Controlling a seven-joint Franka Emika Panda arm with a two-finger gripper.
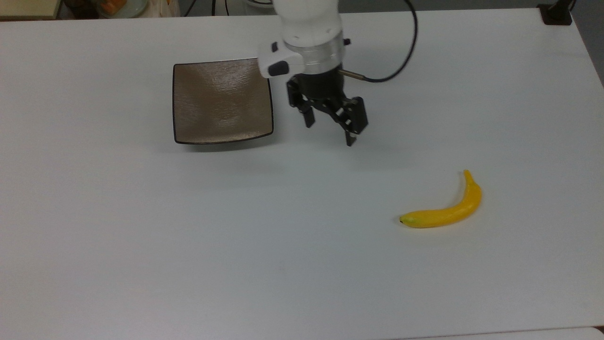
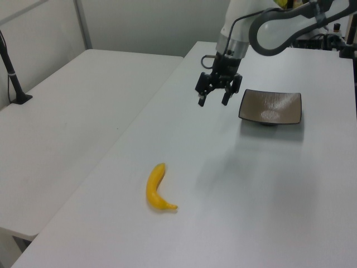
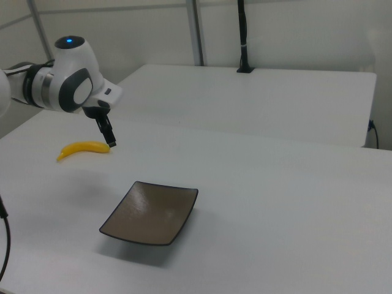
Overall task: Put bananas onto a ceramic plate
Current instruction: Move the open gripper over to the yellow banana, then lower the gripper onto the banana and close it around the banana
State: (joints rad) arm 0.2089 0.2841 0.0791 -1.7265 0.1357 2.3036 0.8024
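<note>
Claw (image 1: pixel 329 126) wide open, empty, above bare surface (image 1: pixel 141 236), just beside plate (image 1: pixel 222 101). Banana (image 1: pixel 443 212) lies flat, well apart from both.

Between your gripper (image 1: pixel 329 130) and the banana (image 1: pixel 443 212) you have bare desk (image 1: pixel 236 245) with nothing standing in the way; the plate (image 1: pixel 222 102) sits off at the top view's left.
</note>
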